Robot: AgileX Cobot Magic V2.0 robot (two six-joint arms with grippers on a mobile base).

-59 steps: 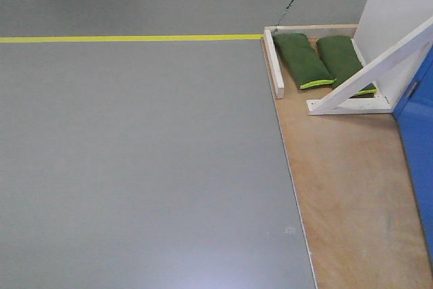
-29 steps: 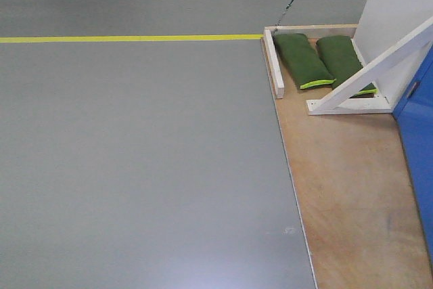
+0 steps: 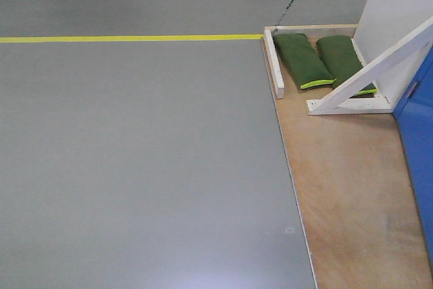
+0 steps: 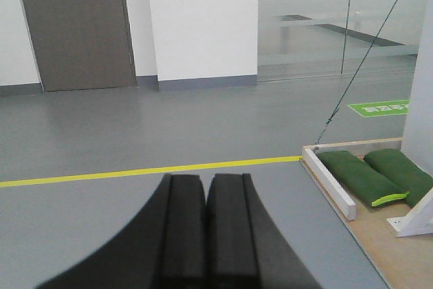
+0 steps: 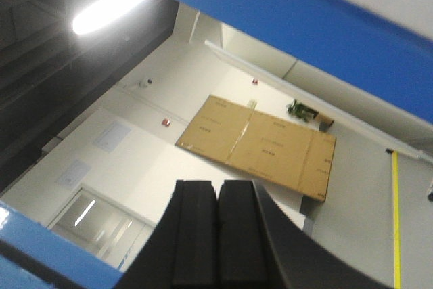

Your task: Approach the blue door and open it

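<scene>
The blue door [image 3: 418, 141] shows only as a glossy blue strip at the right edge of the front view, standing on a plywood base [image 3: 352, 187]. Its handle and lock are out of view. In the right wrist view, blue bands cross the top [image 5: 304, 21] and the bottom-left corner [image 5: 40, 252]; they look like parts of the door. My left gripper [image 4: 206, 191] is shut and empty, and points over the grey floor. My right gripper [image 5: 218, 194] is shut and empty, and points across the room towards a white wall and a cardboard sheet [image 5: 260, 143].
A white slanted brace board [image 3: 372, 72] and a white panel [image 3: 399, 5] stand on the plywood base beside the door. Two green sandbags [image 3: 318, 59] lie inside a white-edged frame [image 3: 274, 65]. A yellow floor line [image 3: 128, 38] crosses the grey floor. A grey door [image 4: 74, 25] stands far back.
</scene>
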